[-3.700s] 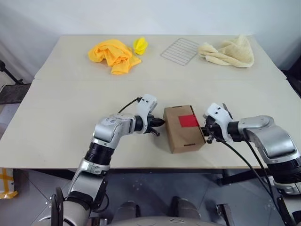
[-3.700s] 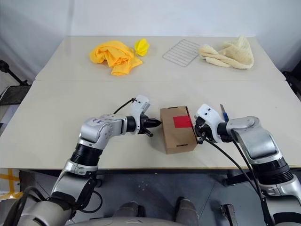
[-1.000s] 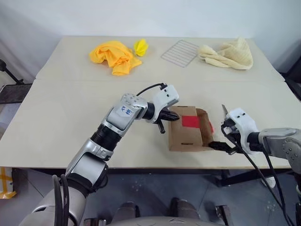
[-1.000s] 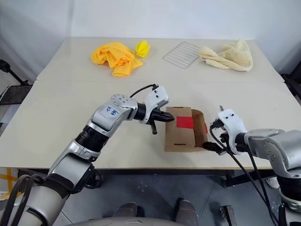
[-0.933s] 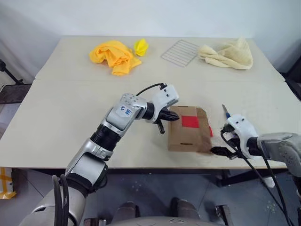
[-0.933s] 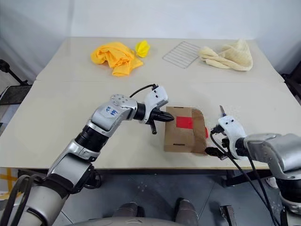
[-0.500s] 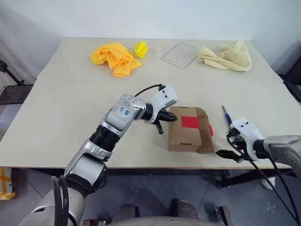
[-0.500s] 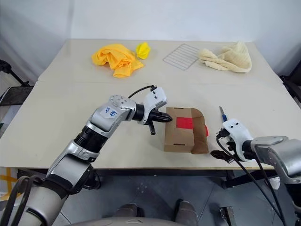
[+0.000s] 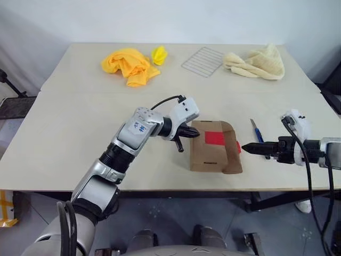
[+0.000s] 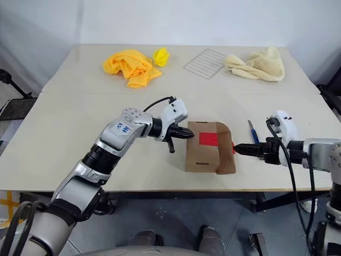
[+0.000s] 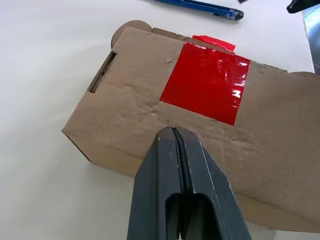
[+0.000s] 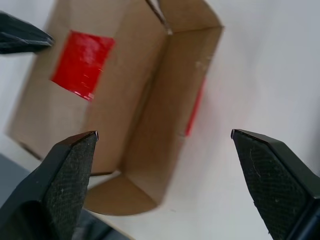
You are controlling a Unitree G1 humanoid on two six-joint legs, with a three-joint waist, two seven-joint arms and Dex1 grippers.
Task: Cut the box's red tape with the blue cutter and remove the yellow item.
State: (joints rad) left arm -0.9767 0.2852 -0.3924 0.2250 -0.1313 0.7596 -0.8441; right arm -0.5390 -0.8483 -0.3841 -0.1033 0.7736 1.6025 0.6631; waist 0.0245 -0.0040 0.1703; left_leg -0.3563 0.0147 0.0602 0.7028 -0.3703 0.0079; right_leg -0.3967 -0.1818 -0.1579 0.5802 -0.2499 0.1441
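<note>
While flap hangs open at frame centre: brown creased cardboard box [image 9: 213, 151], glossy red tape [image 9: 214, 138]. Left gripper [image 9: 197, 133] pressed together against box edge; right gripper [image 12: 165, 190] spread wide, empty.

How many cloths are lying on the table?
2. An orange cloth lies at the far left of the table, beside a small yellow scrap; a cream cloth lies at the far right, next to the wire rack. None looks hidden.

Head pair overhead; wrists near box [image 11: 150, 120]
</note>
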